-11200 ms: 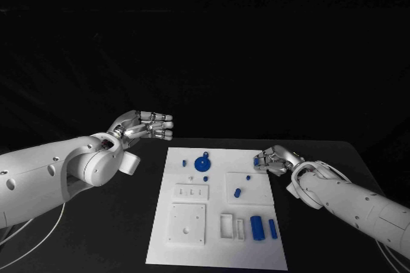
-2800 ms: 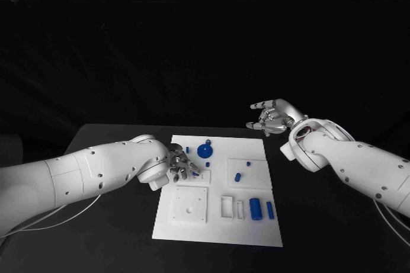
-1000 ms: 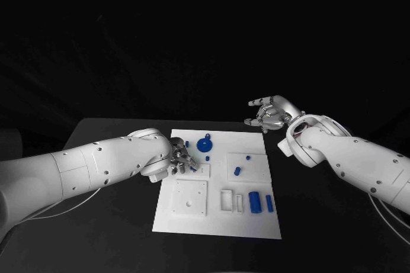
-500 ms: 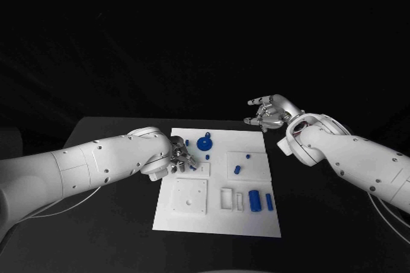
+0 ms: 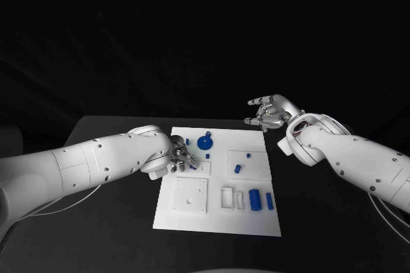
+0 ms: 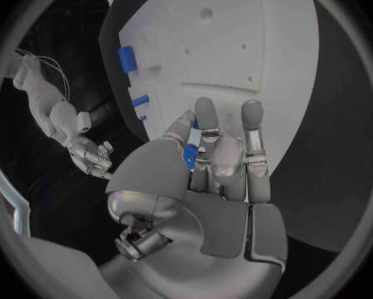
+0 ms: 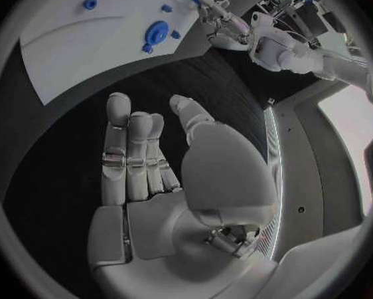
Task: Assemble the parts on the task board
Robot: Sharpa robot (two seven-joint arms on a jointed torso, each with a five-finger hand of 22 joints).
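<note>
the left hand (image 5: 177,159) has settled low over the task board (image 5: 256,217), fingers (image 6: 206,129) pinching a small blue part (image 6: 190,155) (seemingly ready to seat); the right hand (image 5: 268,113) stays raised, fingers apart, empty.

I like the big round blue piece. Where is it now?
In the head view, the round blue part sits near the task board's far edge, just right of the left hand.

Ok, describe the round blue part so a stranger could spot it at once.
Find the white task board in the middle of the black table. Near its far edge, just beyond the left hand, stands the round blue part. It is the one disc; the other blue parts are small pegs or upright bars.
</note>
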